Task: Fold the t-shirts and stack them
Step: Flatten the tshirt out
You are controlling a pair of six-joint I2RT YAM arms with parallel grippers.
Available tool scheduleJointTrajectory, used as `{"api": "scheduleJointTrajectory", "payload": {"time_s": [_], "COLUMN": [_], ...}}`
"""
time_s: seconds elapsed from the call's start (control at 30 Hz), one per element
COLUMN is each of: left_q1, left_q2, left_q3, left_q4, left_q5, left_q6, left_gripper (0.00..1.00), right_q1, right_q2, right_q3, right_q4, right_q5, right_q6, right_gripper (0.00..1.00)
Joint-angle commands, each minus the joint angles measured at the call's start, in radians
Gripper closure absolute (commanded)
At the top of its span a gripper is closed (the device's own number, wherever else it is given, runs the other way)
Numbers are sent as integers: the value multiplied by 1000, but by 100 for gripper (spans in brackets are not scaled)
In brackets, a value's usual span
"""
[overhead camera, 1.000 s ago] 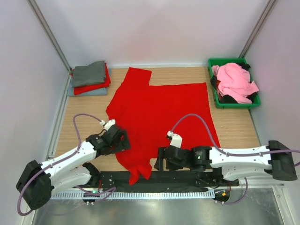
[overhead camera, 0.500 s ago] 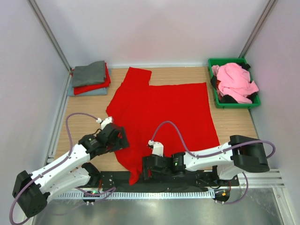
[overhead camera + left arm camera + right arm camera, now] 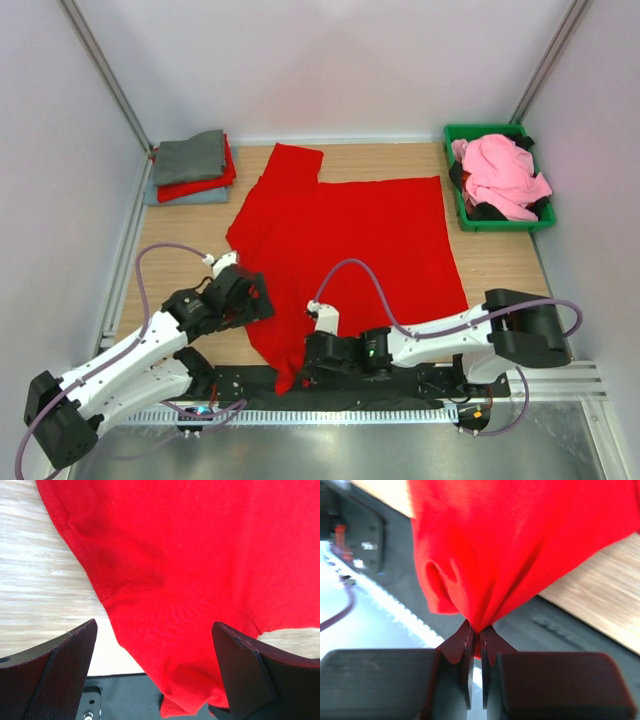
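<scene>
Right jaws: clamped together on a bunched pinch of the red t-shirt (image 3: 485,555), at its near end where the cloth droops past the front of the table (image 3: 500,275).
Left jaws: wide apart and holding nothing, set low over the shirt's near left edge, with red cloth and bare wood showing between them.
Red t-shirt: spread mostly flat across the middle of the table, one sleeve pointing to the far side.
Step in hand: we judge it to be drawing the hanging end back up, ready for a fold.
How we do it well: we lift only enough to clear the edge and carry the pinch slowly. We also close the left jaws on the matching edge so the hem travels level and the flat part does not drag.
Farther out: the folded stack (image 3: 190,168) lies at the far left. The green bin (image 3: 455,135) at the far right holds the pink t-shirt (image 3: 500,170).
</scene>
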Motion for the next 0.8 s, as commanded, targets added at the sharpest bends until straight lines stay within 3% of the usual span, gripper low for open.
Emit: {"api": "scheduleJointTrajectory", "payload": {"time_s": [0.0, 0.13, 0.2, 0.23, 0.27, 0.3, 0.37, 0.6, 0.77], "left_q1": [-8, -11, -12, -12, -15, -17, -29, -164, -395], "left_q2": [-9, -3, -3, -4, -4, -4, 0, 23, 49], "left_q3": [49, 63, 72, 74, 77, 83, 94, 201, 210], "left_q4": [-28, -48, -59, -63, -72, -77, -103, -284, -338], "left_q5": [16, 25, 33, 37, 46, 53, 65, -1, -19], "left_q6": [-23, -28, -31, -32, -35, -37, -43, -96, -239], "left_gripper": [3, 3, 3, 3, 3, 3, 3, 7, 11], "right_q1": [9, 6, 4, 2, 1, -1, 1, -8, -60], "right_q2": [-112, -199, -226, -226, -227, -221, -215, -246, -363], "right_q3": [43, 44, 33, 30, 25, 25, 34, 86, 80], "right_q4": [21, -4, -17, -24, -42, -59, -159, -497, -703], "right_q5": [4, -9, -21, -26, -30, -30, 2, 198, 296], "right_q6": [-15, -6, 7, 13, 22, 24, 42, 45, 62], "right_gripper": [89, 91, 82, 71, 37, 24, 8, 6, 3]}}
